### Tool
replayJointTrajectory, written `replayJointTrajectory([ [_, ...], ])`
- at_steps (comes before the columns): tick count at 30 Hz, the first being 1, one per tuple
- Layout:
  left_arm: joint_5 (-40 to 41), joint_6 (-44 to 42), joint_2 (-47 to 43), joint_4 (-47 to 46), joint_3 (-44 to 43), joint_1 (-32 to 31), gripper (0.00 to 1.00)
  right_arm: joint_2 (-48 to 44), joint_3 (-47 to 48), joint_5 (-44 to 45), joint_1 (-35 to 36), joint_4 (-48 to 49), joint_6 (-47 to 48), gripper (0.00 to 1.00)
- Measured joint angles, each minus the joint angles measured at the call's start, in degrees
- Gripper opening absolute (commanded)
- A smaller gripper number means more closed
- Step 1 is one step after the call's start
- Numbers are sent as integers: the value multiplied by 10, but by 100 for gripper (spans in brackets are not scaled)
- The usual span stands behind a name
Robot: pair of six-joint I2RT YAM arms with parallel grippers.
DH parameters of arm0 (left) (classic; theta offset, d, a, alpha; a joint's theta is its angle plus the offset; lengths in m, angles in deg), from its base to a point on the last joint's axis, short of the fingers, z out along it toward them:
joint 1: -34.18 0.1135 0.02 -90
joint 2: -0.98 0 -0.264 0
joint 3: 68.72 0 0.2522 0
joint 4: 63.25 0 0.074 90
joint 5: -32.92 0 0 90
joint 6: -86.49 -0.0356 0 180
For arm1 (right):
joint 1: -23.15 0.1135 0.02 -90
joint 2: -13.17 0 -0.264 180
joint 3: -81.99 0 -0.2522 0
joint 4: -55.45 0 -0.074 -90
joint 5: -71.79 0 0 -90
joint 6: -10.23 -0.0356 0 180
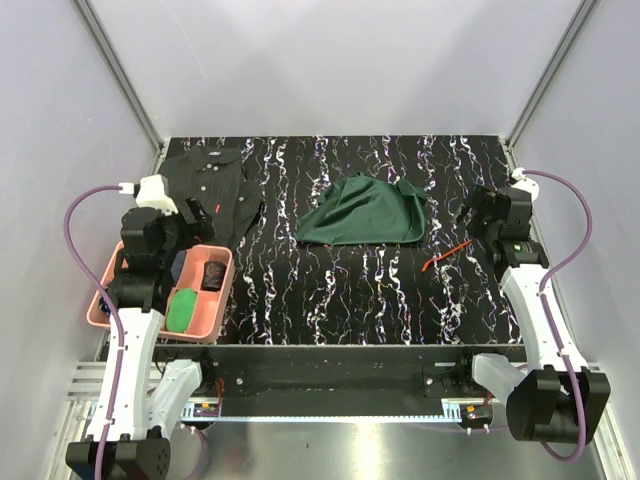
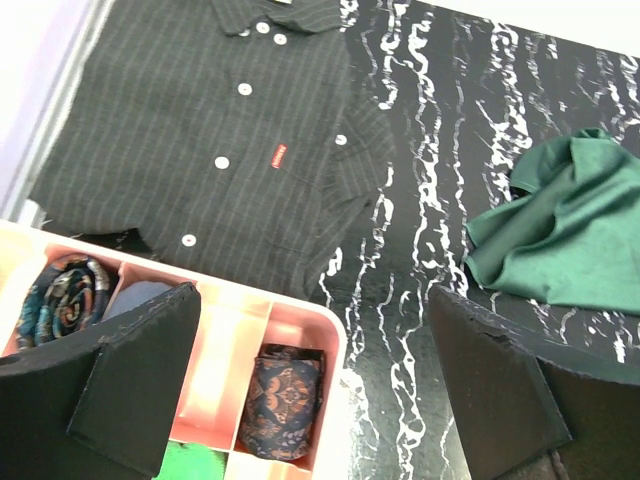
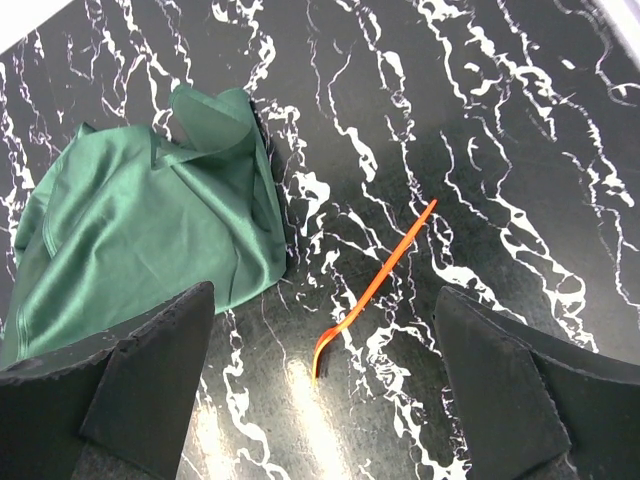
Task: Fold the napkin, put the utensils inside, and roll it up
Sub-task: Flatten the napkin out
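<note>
Marbled table (image 1: pixel 330 290), fork (image 1: pixel 447 255) diagonal, tines near-left

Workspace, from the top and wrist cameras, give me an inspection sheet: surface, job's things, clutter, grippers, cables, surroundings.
Surface: black table with white veining.
Job's things: green napkin crumpled, not folded, toward the far middle; orange fork flat on the table to its right, not touching it.
Clutter: dark pinstriped shirt at far left; pink tray at near left, holding rolled patterned cloths and a green item.
Grippers: left gripper open, empty, over the tray's edge; right gripper open, empty, over the fork.
Cables: purple left cable and right cable loop outward off the arms.
Surroundings: pale walls, metal frame post; nothing else seen.
</note>
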Motion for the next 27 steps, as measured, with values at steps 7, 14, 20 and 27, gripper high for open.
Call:
replayJointTrajectory([
  [7,20,1,1,0,2,0,93,19,1,-8,0,-2,-2,100],
  [14,5,29,17,-13,2,-18,92,42,17,-31,0,0,-6,100],
  [20,74,53,103,-68,-4,-207,92,62,18,-49,0,12,-7,100],
  [27,70,39,383,-143,-134,-298,84,63,18,-59,0,16,-8,100],
])
